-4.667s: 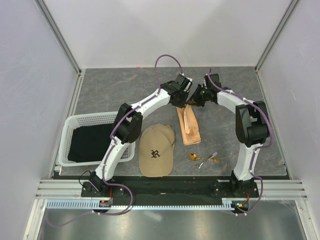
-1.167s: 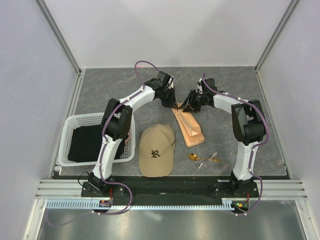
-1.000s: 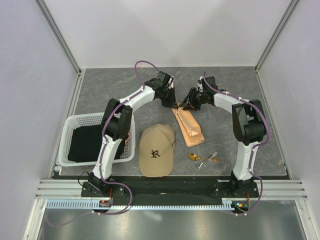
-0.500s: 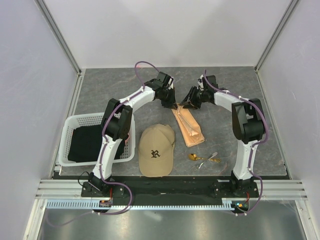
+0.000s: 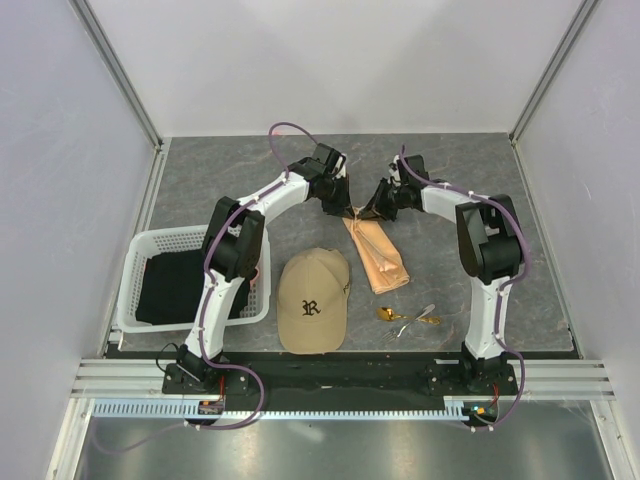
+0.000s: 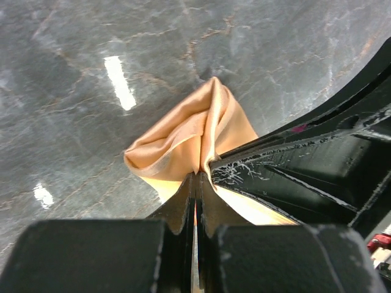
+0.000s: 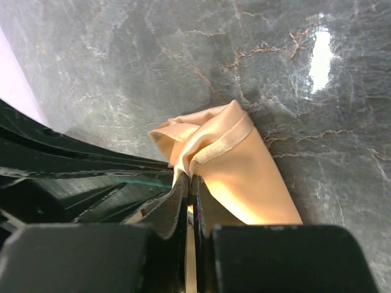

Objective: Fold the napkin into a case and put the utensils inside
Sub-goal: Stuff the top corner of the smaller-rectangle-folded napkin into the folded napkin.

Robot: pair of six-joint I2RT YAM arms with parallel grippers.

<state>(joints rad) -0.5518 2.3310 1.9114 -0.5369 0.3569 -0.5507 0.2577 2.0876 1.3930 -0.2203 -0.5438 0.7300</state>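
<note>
While napkin (image 5: pixel 376 255) lies on table (image 5: pixel 200 170) as a narrow folded strip, left gripper (image 5: pixel 344 206) and right gripper (image 5: pixel 374 209) each pinch its far end, jaws pressed together on cloth, likely to steer the next fold. Utensils (image 5: pixel 405 317) lie nearer, untouched.

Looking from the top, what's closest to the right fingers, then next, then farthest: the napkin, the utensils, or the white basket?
1. napkin, pinched in the right fingers, middle.
2. utensils, near edge, right side.
3. white basket, far left.
</note>
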